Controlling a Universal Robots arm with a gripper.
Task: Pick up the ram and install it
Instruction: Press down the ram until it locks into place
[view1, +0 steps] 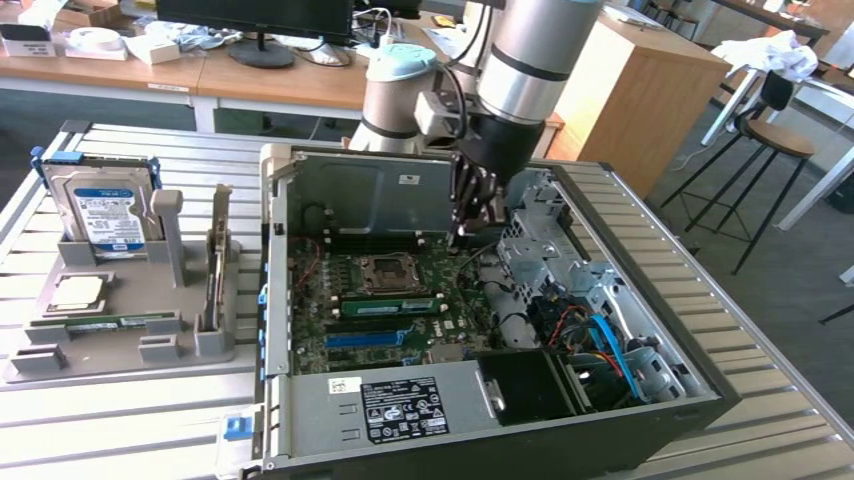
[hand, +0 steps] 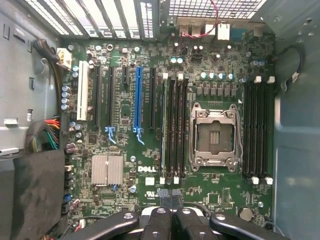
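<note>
Green ram (view1: 390, 305), seated upright on motherboard (view1: 318, 330)

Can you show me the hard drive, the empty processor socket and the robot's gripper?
Boxy silver hard drive with blue-white label (view1: 107, 215): exterior view, on its label.
Square metal-framed empty processor socket (hand: 214, 134): wrist view, on its dark centre.
Black gripper (hand: 168, 196): wrist view, between its shut fingertips.

Circuit board (hand: 125, 195): white "DELL" logo (hand: 146, 169) printed beside the finned heatsink (hand: 107, 170)
Hard drive (view1: 96, 172): blue-and-white label (view1: 110, 220), print too small to read
Silver box (view1: 314, 400) at the case edge: black-and-white sticker (view1: 404, 410), print illegible
</note>
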